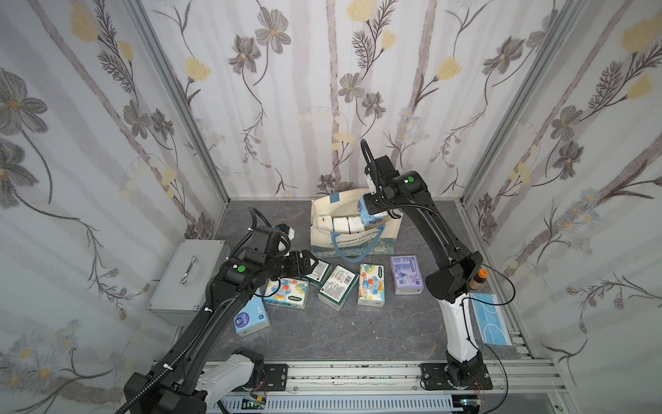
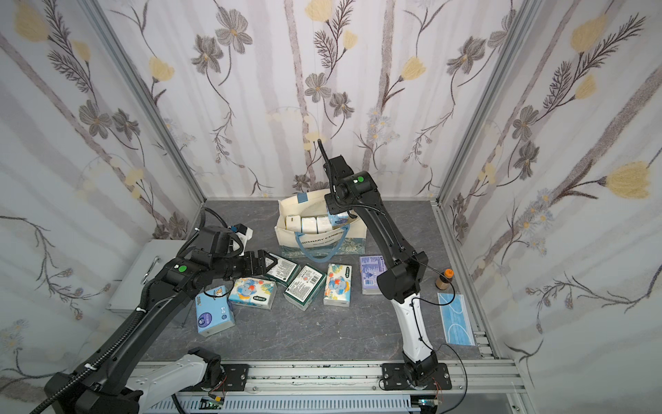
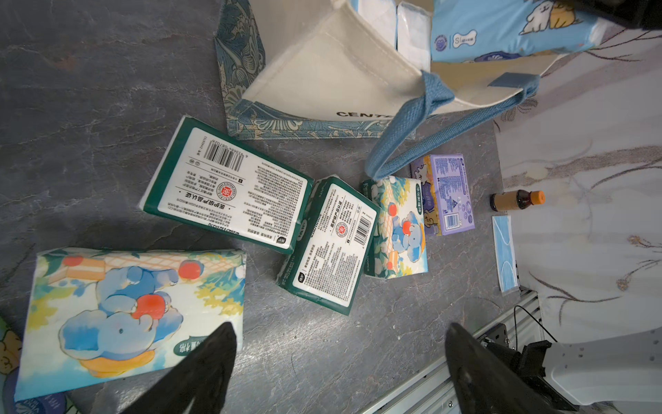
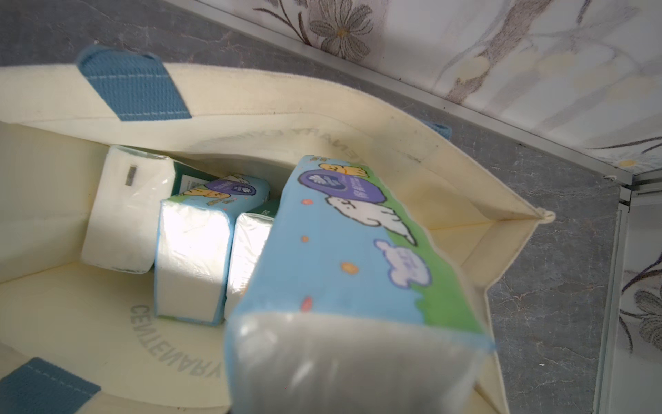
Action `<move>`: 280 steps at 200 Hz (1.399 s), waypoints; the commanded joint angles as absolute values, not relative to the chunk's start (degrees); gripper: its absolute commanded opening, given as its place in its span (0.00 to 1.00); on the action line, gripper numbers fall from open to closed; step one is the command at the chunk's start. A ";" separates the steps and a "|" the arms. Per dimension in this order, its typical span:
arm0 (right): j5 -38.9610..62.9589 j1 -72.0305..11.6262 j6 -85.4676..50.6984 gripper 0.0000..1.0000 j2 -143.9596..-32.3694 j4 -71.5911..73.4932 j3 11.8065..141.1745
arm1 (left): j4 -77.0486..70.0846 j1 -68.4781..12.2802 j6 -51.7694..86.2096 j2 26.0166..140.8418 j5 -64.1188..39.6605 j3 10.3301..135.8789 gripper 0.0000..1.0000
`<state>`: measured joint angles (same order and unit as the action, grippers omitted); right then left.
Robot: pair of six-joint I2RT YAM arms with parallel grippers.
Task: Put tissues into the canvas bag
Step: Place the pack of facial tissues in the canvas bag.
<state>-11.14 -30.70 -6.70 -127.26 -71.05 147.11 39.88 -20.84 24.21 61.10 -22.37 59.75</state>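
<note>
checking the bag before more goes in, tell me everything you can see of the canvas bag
The canvas bag is a cream fabric tote with blue strap handles, black lettering on the front and a blue floral band along the bottom. It stands upright and open on the grey table near the back wall, front handle drooping onto the tabletop. At least three tissue packs stand side by side inside, and the right gripper holds a light blue pack in its opening.

The grey table carries the canvas bag, six tissue packs, metal case, bottle and mask.
</note>
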 commanded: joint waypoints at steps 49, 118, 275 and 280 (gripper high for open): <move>-16.87 -30.52 -6.41 0.37 -134.21 -69.97 147.83 | 36.24 -18.98 24.89 59.68 -28.91 56.98 0.92; -5.62 -30.94 -12.30 0.37 -138.94 -66.00 147.79 | 37.10 -18.37 24.02 59.16 -29.82 56.34 0.92; 18.10 -30.19 -19.14 0.78 -132.27 -59.95 147.70 | 38.32 -18.24 25.23 57.11 -29.77 55.47 0.92; 18.44 -30.19 -19.15 0.78 -131.24 -59.93 147.74 | 38.13 -18.19 25.44 56.98 -29.98 55.46 0.92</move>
<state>12.58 -30.57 -17.96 -135.61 -63.11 147.37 38.35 -18.28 24.25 57.36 -29.36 55.59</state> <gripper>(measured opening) 0.775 0.924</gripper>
